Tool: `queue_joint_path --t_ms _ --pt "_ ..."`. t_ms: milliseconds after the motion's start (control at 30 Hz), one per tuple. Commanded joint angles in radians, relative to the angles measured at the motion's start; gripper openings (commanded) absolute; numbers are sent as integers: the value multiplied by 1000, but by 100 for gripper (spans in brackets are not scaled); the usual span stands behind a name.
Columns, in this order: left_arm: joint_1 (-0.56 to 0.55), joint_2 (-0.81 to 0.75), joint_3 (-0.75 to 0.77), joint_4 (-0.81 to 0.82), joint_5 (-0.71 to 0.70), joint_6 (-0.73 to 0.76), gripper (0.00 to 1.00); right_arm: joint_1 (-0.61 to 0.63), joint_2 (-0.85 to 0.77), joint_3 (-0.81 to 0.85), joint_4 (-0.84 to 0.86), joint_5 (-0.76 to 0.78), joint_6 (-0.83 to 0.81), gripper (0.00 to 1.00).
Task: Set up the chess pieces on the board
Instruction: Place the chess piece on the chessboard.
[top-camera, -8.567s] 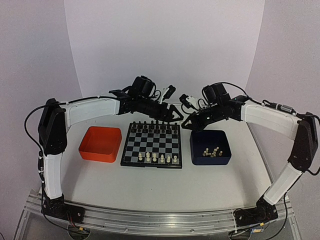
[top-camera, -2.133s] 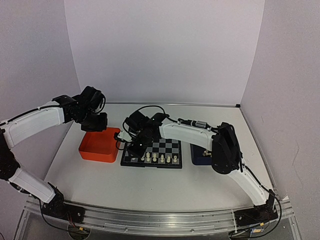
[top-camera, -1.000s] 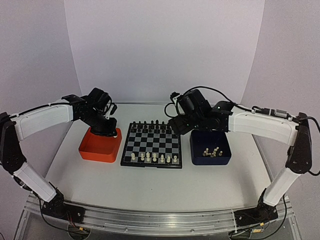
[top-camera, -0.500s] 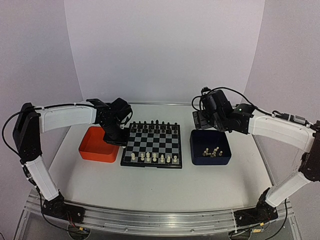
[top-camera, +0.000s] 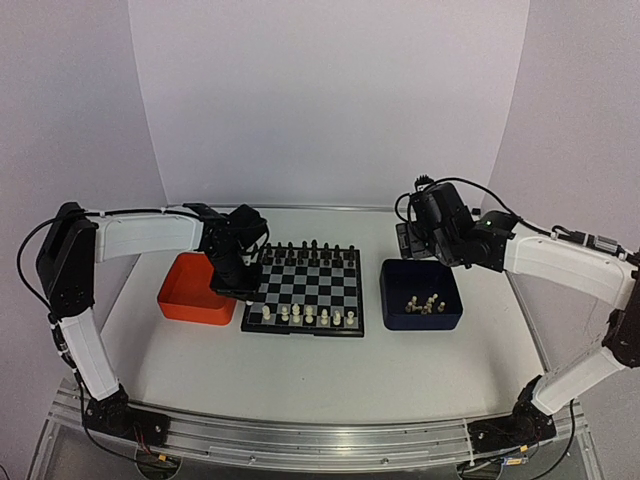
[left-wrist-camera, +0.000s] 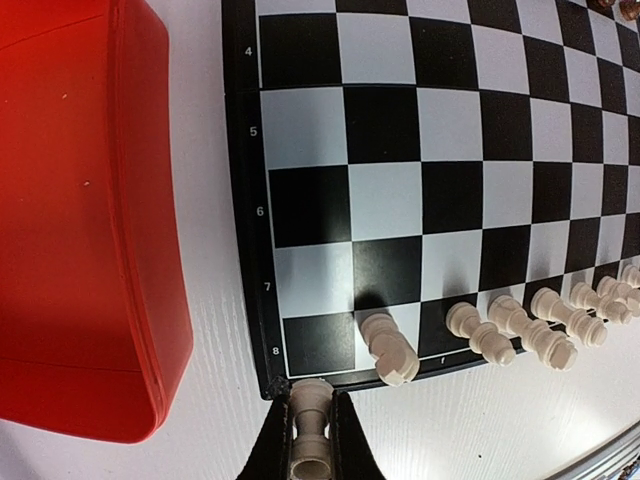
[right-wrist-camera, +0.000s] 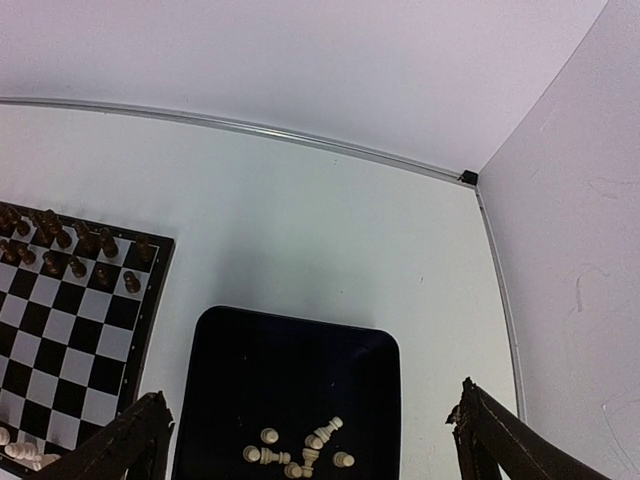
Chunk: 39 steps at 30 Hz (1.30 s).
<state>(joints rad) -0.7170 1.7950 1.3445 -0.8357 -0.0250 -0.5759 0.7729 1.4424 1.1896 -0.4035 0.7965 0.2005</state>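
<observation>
A rook-like piece (left-wrist-camera: 309, 442) is clamped between the narrowed fingers of the left end effector (left-wrist-camera: 310, 425), at the corner of the board (top-camera: 310, 286) beside rank 8 and next to the orange tray (top-camera: 188, 290). A row of cream-white chess pieces (top-camera: 307, 317) is stood along the board's near rank, and black pieces (top-camera: 310, 250) are lined along its far ranks. The right end effector (right-wrist-camera: 310, 395) is spread wide, gripping nothing, over the dark blue tray (top-camera: 420, 323), where more cream-white pieces are scattered. Board and trays are carried by the tabletop (top-camera: 300, 372)
</observation>
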Motion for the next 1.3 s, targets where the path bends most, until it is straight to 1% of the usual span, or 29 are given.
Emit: queue_joint_path --t_ms 0,200,433,1267 --pt "2 21 11 16 22 -15 0 -11 -37 -12 28 38 14 95" --pt "0 45 3 15 64 -11 0 -17 -34 -15 28 47 18 95" --pt "-6 69 -9 -2 52 -3 0 -22 -39 -16 28 56 15 95" --pt "-15 127 42 6 44 -5 0 -36 -62 -52 29 101 31 95"
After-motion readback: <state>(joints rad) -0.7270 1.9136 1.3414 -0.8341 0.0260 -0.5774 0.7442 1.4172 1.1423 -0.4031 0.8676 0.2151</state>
